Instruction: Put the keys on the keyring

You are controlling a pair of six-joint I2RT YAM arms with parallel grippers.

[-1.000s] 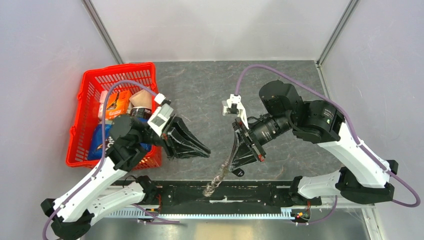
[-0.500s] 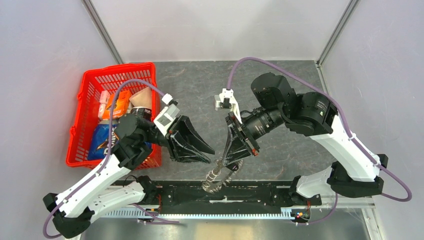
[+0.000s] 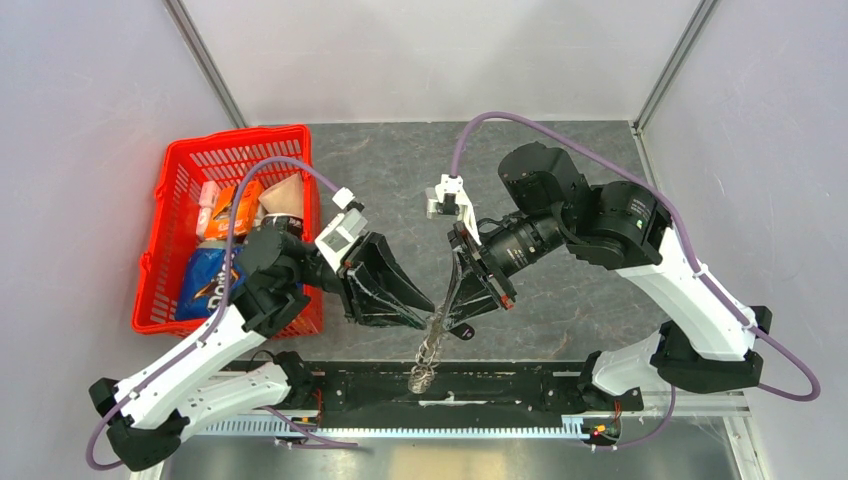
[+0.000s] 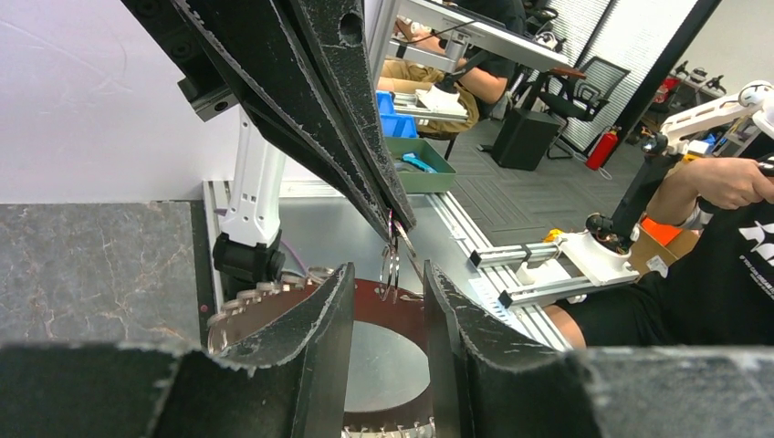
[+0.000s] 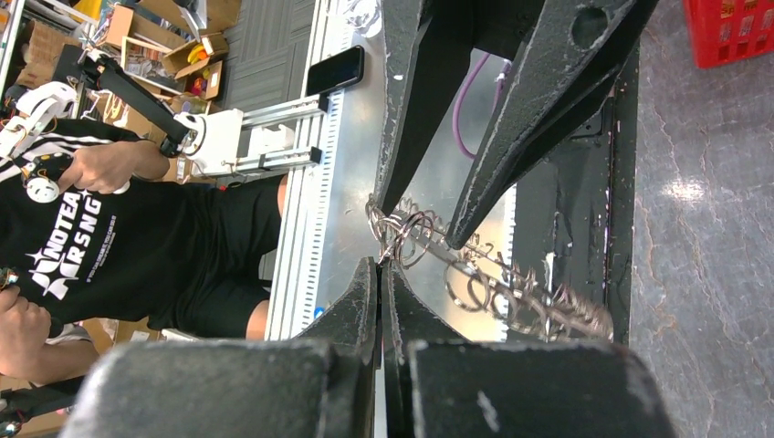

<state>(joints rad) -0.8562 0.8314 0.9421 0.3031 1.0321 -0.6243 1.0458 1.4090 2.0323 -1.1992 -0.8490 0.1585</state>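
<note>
The keyring (image 3: 424,362) hangs as a flat brown hoop with small silvery rings around its edge from my right gripper (image 3: 447,325), which is shut on the topmost small ring (image 5: 391,239). The rest trails to the right (image 5: 516,294) in the right wrist view. My left gripper (image 3: 422,308) is open, its tips on either side of that top ring; I cannot tell whether they touch it. In the left wrist view the small ring shows in the gap between the left fingers (image 4: 319,319), under the right gripper's tips (image 4: 399,219). The brown hoop lies below. The black head of a key shows just below my right gripper's jaws in the top view.
A red basket (image 3: 160,250) of snack packets stands at the left, just behind the left arm. A black rail (image 3: 520,385) runs along the near table edge under the hanging rings. A seated person shows beyond the table in both wrist views.
The left arm has moved slightly right towards the right gripper and its jaws have opened. The right gripper has shifted left, and the hoop now hangs straighter below it.
</note>
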